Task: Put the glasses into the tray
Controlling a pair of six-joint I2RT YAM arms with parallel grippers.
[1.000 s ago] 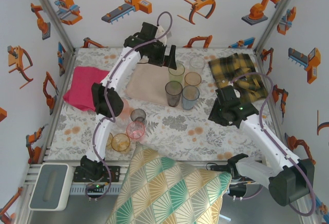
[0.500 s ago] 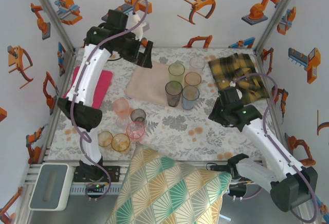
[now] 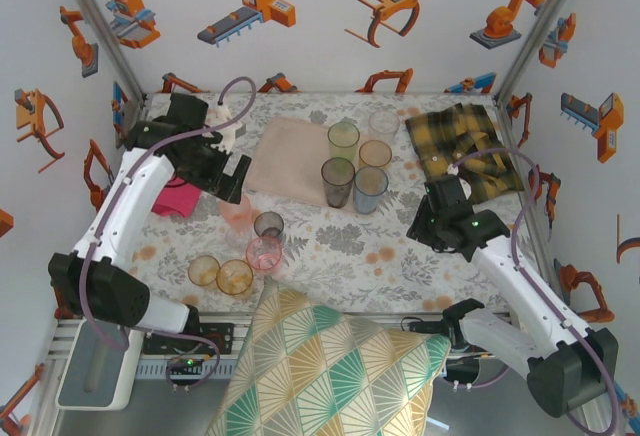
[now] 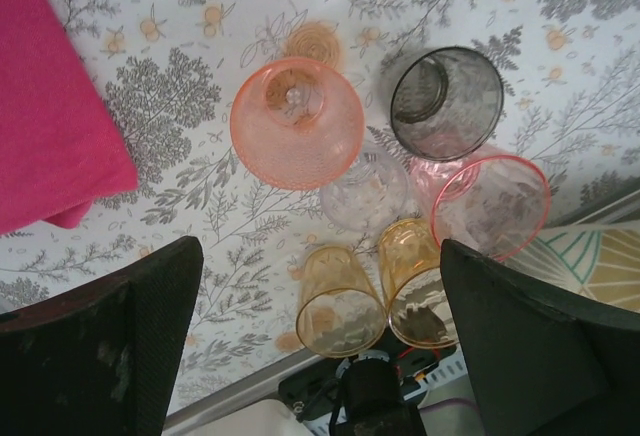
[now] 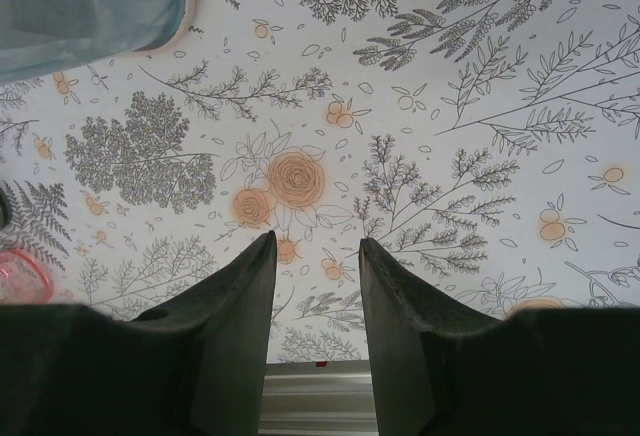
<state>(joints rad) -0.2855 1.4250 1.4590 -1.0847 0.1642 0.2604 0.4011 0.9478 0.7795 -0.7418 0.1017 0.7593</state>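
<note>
The pale pink-beige tray [image 3: 285,154] lies at the back centre. Green [image 3: 343,139], clear [image 3: 383,122], orange [image 3: 375,153], grey [image 3: 337,181] and blue [image 3: 370,188] glasses stand along its right edge. Loose glasses stand nearer: orange-pink [image 4: 297,121], smoky grey [image 4: 447,103], pink [image 4: 490,204], clear [image 4: 365,191] and two amber ones [image 4: 340,301] [image 4: 420,296]. My left gripper [image 3: 228,174] [image 4: 320,248] hangs wide open high above this group, holding nothing. My right gripper [image 3: 430,221] [image 5: 317,246] hovers open over bare tablecloth, empty; the blue glass [image 5: 90,1] is at its upper left.
A magenta cloth [image 3: 172,198] lies left of the left gripper. A yellow-black plaid cloth [image 3: 465,141] lies at the back right. A patterned cushion [image 3: 330,366] overhangs the near table edge, to the right of the amber glasses.
The left arm has swung from the tray's back edge to the left and nearer, and now hangs over the loose glasses, jaws still wide. The right arm has barely shifted.
</note>
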